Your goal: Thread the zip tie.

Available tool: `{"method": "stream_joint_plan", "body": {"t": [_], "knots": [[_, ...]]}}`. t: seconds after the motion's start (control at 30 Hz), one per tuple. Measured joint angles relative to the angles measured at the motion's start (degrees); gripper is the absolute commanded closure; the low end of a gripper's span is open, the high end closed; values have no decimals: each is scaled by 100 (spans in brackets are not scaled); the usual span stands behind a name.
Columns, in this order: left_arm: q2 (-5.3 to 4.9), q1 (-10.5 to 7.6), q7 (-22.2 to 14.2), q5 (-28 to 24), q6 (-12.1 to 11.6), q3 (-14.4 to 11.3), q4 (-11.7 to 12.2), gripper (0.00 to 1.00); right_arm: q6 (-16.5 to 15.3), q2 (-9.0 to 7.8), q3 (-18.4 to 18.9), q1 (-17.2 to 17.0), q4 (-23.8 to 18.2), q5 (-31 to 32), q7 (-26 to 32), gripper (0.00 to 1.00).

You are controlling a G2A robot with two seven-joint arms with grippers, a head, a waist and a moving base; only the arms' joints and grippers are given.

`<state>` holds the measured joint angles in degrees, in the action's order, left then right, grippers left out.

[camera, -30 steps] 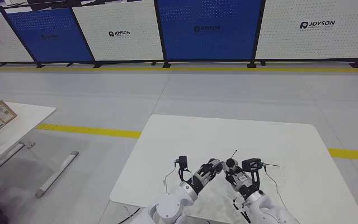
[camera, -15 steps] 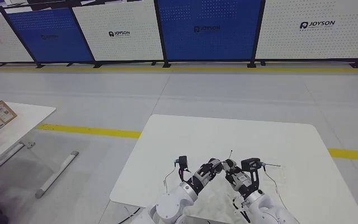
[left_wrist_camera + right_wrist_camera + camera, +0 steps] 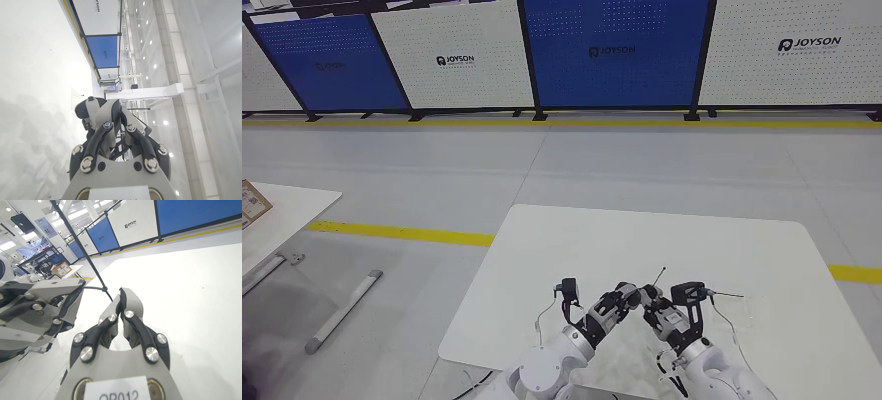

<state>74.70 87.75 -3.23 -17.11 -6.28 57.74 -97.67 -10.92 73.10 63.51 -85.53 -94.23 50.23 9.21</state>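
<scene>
Hovering above the table (image 3: 170, 285), the zip tie (image 3: 90, 264) is pinched once: left gripper (image 3: 81, 287) clamped on the strap beside the head (image 3: 104, 288), right gripper (image 3: 120, 300) shut beside the tip (image 3: 110, 298), seemingly through, with tightening left to do.

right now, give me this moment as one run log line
task: thread zip tie | left gripper: jaws shut on strap | right gripper: jaws shut beside tie end | tie head: between grippers, above table
</scene>
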Motion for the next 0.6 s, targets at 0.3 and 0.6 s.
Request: {"method": "stream_joint_plan", "body": {"t": [0.3, 0.6], "knots": [[1, -13, 34, 43, 62, -16, 2, 100, 49, -22, 67, -107, -169, 82, 25, 78], [-4, 1, 40, 92, 73, -26, 16, 100, 114, -24, 70, -160, -303, 133, -40, 84]]}}
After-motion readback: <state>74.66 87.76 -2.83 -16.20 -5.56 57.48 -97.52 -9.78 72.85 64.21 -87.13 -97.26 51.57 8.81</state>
